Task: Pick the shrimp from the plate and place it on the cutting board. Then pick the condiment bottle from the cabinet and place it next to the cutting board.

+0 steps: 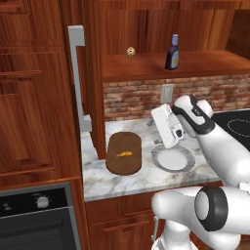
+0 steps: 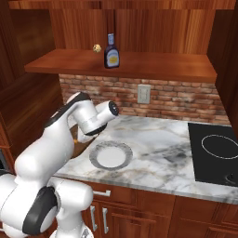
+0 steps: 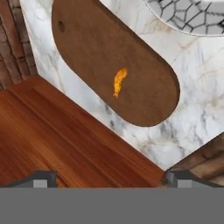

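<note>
The small orange shrimp (image 1: 124,154) (image 3: 119,81) lies in the middle of the dark brown cutting board (image 1: 124,165) (image 3: 96,48) on the marble counter. Right of the board sits the plate (image 1: 156,160) (image 2: 95,157) (image 3: 192,19), grey-rimmed with a bare white centre. My gripper (image 1: 155,132) (image 3: 111,180) hovers open above the counter between board and plate, holding nothing. The condiment bottle (image 1: 172,52) (image 2: 111,52) stands upright on the shelf of the cabinet (image 1: 205,63) (image 2: 158,65), up behind my hand.
A small beige ball (image 1: 130,51) (image 2: 96,48) rests on the shelf left of the bottle. A tall panelled door with a grey handle (image 1: 75,78) borders the counter's left end. A black cooktop (image 2: 216,148) lies to the right, an oven (image 1: 39,215) at the lower left.
</note>
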